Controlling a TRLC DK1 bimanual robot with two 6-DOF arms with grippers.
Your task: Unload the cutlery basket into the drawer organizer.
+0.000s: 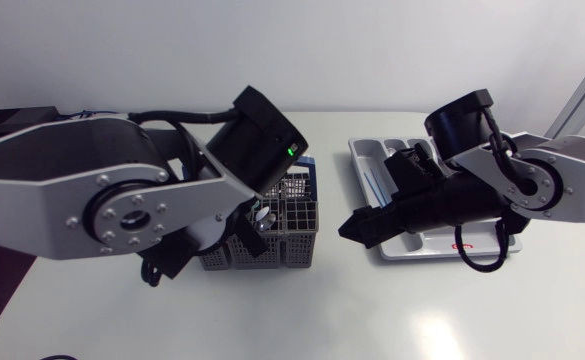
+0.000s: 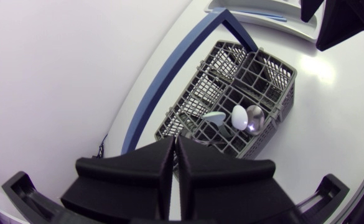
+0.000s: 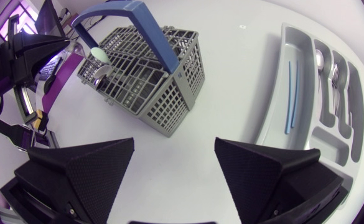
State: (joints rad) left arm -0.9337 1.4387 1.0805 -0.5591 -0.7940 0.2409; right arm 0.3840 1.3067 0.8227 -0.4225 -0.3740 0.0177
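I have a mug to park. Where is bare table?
Broad bare table lies between the front edge and the basket and organizer. The strip between those two is crowded: the right tool hangs open over it.

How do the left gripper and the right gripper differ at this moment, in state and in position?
The left gripper has its fingers pressed together; the right gripper has its fingers spread wide. The left gripper hangs over the cutlery basket, the right gripper over bare table between the basket and the drawer organizer. Both are matte black with wedge-shaped fingers.
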